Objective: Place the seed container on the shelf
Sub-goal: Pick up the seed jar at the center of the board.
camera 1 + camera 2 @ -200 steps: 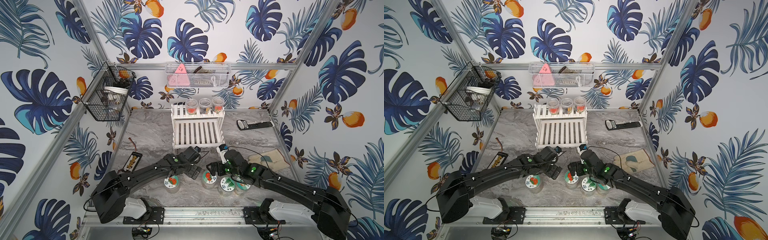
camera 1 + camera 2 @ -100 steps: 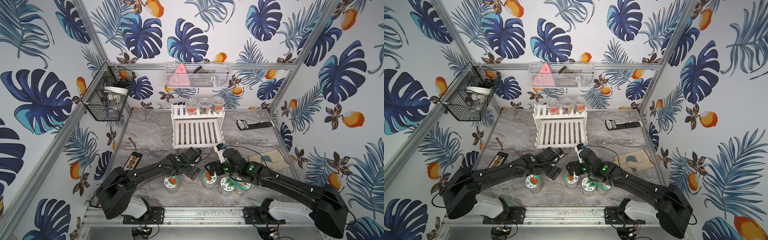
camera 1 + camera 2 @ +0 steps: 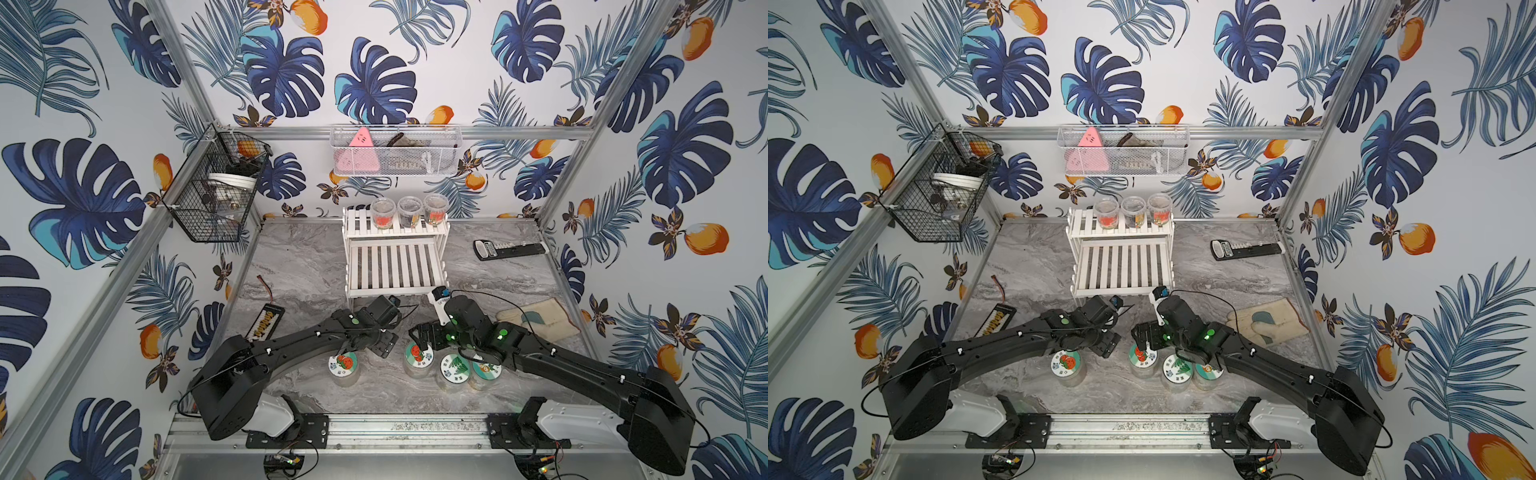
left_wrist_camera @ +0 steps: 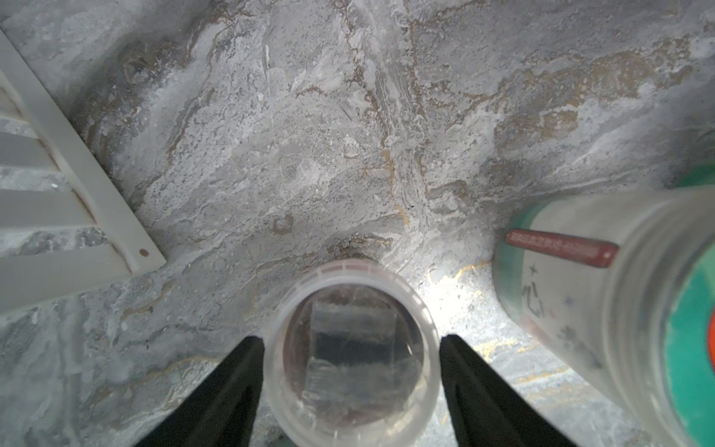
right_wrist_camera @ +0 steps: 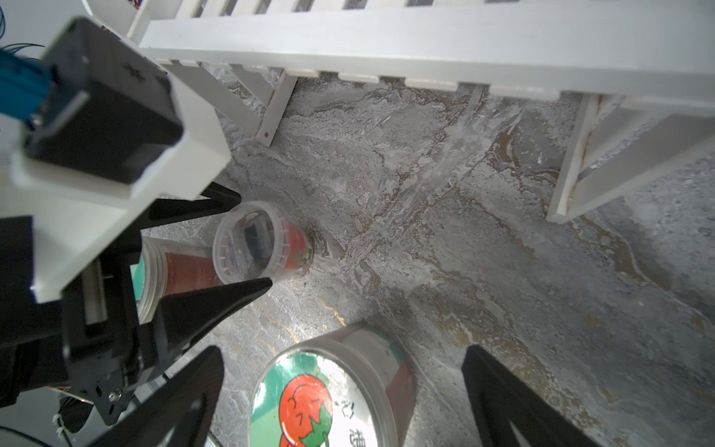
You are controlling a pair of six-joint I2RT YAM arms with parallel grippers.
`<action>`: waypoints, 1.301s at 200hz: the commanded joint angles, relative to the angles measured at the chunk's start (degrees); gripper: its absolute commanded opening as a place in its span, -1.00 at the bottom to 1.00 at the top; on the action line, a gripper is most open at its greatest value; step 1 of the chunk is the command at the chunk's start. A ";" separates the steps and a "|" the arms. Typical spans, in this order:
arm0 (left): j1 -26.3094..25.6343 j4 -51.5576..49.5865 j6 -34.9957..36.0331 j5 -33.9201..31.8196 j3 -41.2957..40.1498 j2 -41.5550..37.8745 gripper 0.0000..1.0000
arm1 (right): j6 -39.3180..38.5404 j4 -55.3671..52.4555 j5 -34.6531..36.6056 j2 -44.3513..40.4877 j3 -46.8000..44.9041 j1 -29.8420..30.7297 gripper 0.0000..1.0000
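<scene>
The seed container (image 4: 352, 348), a small clear jar with a see-through top and a red label, stands on the marble floor just in front of the shelf (image 3: 395, 266). My left gripper (image 4: 351, 339) is open around it, one black finger on each side. The right wrist view shows the same jar (image 5: 255, 244) between those fingers. In both top views the left gripper (image 3: 384, 343) hides the jar. My right gripper (image 5: 342, 350) hovers open over a tomato-lidded jar (image 5: 329, 398), its fingers clear of the jar's sides.
Three jars (image 3: 409, 210) stand on the shelf's upper tier. More lidded jars (image 3: 455, 368) and one apart (image 3: 344, 365) stand near the front. A black wire basket (image 3: 216, 187), a white mesh basket (image 3: 395, 151), a remote (image 3: 509, 249) and a mitt (image 3: 536, 320) are around.
The left gripper's fingers have closed in a little from wide apart but are still open around the clear jar. The right arm has shifted slightly and stays open.
</scene>
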 commanded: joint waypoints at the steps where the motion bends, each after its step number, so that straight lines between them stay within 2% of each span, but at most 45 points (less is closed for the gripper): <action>1: 0.10 -1.26 -3.31 -0.42 -0.11 0.88 0.55 | 0.15 -0.85 1.04 -0.32 0.29 0.07 1.00; 23: 0.14 -1.08 -5.07 0.20 -0.29 0.96 0.55 | 0.28 -0.76 1.12 -0.51 0.06 0.07 1.00; 104: 0.06 -6.21 -13.57 -4.83 1.84 0.81 0.60 | 0.63 -0.43 1.31 -1.26 -0.93 0.07 1.00; 153: -2.45 -7.60 -19.50 -6.91 2.08 -0.72 0.63 | 0.90 -0.15 1.73 -1.39 -1.30 0.07 1.00; 205: -2.78 -6.79 -13.49 -7.59 2.56 0.12 0.90 | 0.81 -0.41 1.64 -1.34 -1.26 0.07 1.00; 230: -2.26 -5.71 -9.97 -5.59 2.87 0.66 0.93 | 0.89 -0.41 1.64 -1.64 -1.48 0.07 1.00; 260: -1.20 -4.68 -8.03 -3.99 3.02 2.24 0.87 | 0.90 -0.48 1.73 -1.83 -1.60 0.07 1.00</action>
